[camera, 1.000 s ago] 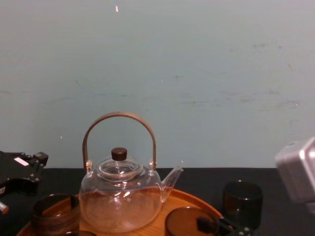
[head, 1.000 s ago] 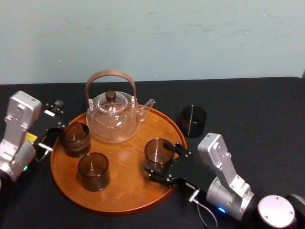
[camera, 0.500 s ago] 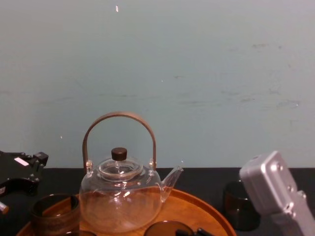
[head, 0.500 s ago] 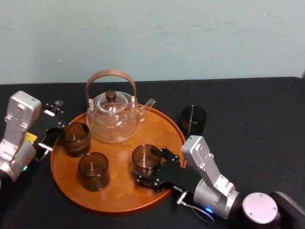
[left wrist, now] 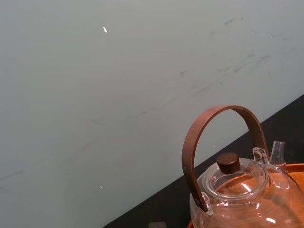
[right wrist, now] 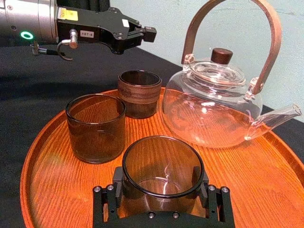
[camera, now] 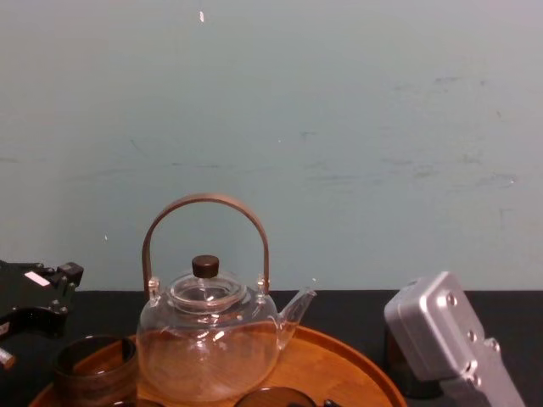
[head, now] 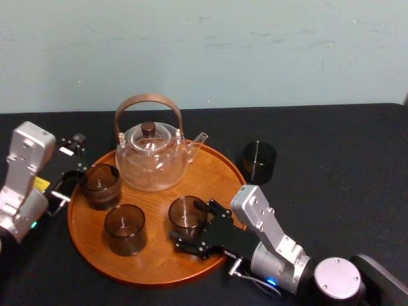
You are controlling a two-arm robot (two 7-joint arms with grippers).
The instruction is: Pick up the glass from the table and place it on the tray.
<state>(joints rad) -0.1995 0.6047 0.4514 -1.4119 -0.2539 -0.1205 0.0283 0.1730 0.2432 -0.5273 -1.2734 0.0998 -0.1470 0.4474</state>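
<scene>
A smoky brown glass (head: 187, 212) sits between the fingers of my right gripper (head: 190, 229), which is shut on it. In the right wrist view the glass (right wrist: 163, 173) is low over the wood of the tray (right wrist: 57, 190), with a black finger (right wrist: 117, 184) on each side. Whether it touches the tray I cannot tell. The round orange-brown tray (head: 86, 239) lies in the middle of the black table. My left gripper (head: 66, 167) stands shut at the tray's left edge, beside another brown glass (head: 101, 185).
On the tray stand a clear glass teapot (head: 151, 159) with a brown hoop handle and a second empty glass (head: 125, 228). A dark glass (head: 259, 162) stands on the table right of the tray. A pale wall closes the back.
My right gripper has carried the glass leftward from the tray's right rim to farther in over the tray. The left arm has not moved.
</scene>
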